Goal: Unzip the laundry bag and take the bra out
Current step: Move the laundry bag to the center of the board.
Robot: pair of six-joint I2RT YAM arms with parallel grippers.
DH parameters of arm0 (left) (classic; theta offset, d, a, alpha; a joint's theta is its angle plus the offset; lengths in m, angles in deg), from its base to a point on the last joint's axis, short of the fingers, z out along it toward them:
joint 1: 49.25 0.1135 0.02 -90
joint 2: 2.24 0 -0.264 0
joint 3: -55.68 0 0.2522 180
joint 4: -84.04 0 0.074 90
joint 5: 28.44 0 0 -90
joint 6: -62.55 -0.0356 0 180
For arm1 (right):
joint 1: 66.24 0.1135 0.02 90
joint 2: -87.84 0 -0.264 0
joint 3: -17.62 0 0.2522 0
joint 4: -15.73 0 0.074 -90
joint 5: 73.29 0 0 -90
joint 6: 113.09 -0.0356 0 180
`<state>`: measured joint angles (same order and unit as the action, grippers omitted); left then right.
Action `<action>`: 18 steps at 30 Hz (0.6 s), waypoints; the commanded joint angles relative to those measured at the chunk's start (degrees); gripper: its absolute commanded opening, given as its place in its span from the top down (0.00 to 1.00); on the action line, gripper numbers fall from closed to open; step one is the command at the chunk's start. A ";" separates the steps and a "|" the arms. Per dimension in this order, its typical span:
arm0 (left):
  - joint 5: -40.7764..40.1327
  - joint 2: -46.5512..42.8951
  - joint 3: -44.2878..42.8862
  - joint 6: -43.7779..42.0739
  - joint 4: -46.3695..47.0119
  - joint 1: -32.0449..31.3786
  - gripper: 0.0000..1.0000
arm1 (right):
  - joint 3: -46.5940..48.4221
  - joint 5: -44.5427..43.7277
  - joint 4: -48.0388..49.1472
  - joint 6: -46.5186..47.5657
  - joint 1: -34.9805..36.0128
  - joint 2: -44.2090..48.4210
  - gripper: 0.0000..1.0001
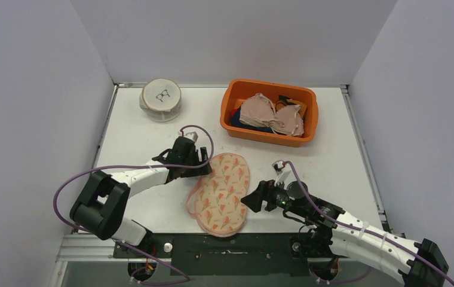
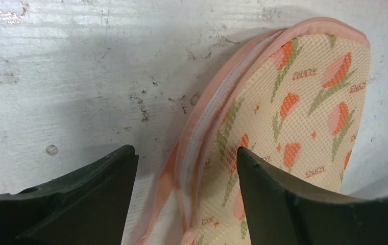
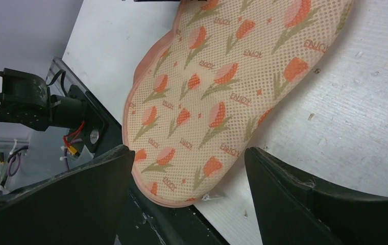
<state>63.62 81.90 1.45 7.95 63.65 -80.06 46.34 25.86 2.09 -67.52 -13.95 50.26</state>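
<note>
The mesh of the laundry bag (image 1: 224,191) hid whatever lay inside, and I could not make out a zip pull along its pink edging; the pale strip beside that edging was possibly the zip. From above, my left hand (image 1: 204,162) covered part of the bag's far left rim. The bag lay flat on the table (image 1: 147,131), long axis running near to far, far lobe leaning slightly right, near lobe at the table's near edge. My left fingers stood apart, straddling that rim. My right hand (image 1: 249,201), fingers also apart, hovered just beside the bag's right side.
</note>
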 commanded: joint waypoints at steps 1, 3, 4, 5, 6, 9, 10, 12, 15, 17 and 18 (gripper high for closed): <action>3.40 1.59 0.96 0.85 5.70 0.49 0.34 | -0.46 0.36 0.45 0.30 0.53 0.90 0.19; 4.56 2.17 1.42 1.59 8.17 0.49 0.38 | -0.46 0.27 0.20 0.25 0.53 1.15 0.19; 5.21 2.48 1.75 2.01 9.33 0.49 0.39 | -0.46 0.22 0.08 0.30 0.53 1.38 0.19; 5.75 2.78 2.10 2.27 10.21 0.49 0.40 | -0.42 0.18 0.06 0.30 0.53 1.64 0.19; 6.11 3.13 2.41 2.45 10.81 0.49 0.42 | -0.38 0.13 0.06 0.30 0.53 1.94 0.19; 6.81 4.28 2.65 2.72 11.75 0.49 0.52 | -0.37 -0.38 -2.02 0.38 0.62 2.97 0.20; 7.08 4.40 2.82 2.89 12.13 0.49 0.55 | -0.45 -0.54 -2.50 0.34 0.62 3.31 0.20; 7.44 4.46 3.16 3.13 12.58 0.47 0.63 | -0.47 -0.68 -3.05 0.37 0.57 3.88 0.20; 7.51 3.75 3.61 3.46 12.83 0.49 0.74 | -0.42 -0.80 -3.37 0.39 0.62 4.10 0.21; 7.43 2.47 4.27 3.67 13.19 0.49 0.81 | -0.22 -0.75 -3.42 0.46 0.63 4.01 0.21; 7.14 1.67 4.60 3.94 13.30 0.49 0.86 | -0.13 -0.72 -3.38 0.52 0.62 3.99 0.21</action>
<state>70.05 85.86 5.21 11.29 73.99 -79.79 46.10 25.95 -1.95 -67.50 -13.65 53.67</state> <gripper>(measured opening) 0.203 0.794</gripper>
